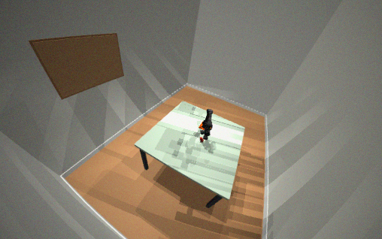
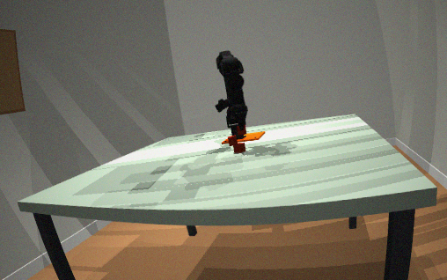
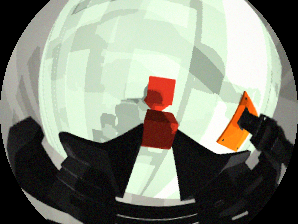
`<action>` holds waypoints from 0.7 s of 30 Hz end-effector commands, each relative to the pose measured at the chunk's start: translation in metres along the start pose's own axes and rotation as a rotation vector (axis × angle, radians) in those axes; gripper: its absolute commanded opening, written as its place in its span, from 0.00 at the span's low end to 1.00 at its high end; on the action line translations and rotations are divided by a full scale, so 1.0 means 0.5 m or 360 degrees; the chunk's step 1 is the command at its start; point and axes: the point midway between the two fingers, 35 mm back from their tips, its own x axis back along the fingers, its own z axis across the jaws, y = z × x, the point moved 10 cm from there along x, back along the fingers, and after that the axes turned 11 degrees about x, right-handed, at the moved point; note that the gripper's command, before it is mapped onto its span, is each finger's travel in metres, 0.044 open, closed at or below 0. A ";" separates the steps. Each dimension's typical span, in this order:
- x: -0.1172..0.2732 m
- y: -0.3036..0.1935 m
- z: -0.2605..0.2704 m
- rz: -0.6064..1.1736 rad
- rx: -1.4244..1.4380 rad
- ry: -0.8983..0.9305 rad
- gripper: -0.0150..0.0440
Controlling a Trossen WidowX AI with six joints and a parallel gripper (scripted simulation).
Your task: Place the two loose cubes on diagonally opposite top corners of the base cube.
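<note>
The base cube (image 2: 239, 149) is dark red and stands on the table. One loose red cube (image 2: 232, 140) sits on its top, offset toward the left in the exterior view. In the wrist view these two show as one bright red group (image 3: 165, 86) just beyond the fingers, and I cannot tell their edges apart. In the top view they are a tiny red patch (image 1: 201, 139). My gripper (image 3: 157, 128) (image 2: 238, 133) is shut on the other loose red cube (image 3: 159, 136) (image 2: 242, 129), above and behind the stack in the exterior view. Any contact with the stack is unclear.
An orange plate (image 2: 256, 136) (image 3: 230, 136) lies near the arm, behind the cubes in the exterior view. In the wrist view a black part of the arm overlaps it. The pale green table (image 1: 162, 137) (image 2: 308, 189) carries many shadows.
</note>
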 end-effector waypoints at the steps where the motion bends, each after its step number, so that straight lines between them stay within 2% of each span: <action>1: -0.005 -0.001 -0.001 0.0005 -0.0008 0.0000 0.43; 10: -0.007 -0.001 0.000 0.0005 -0.0008 0.0000 0.43; 21: -0.050 0.000 0.003 0.0005 -0.0005 0.0000 0.43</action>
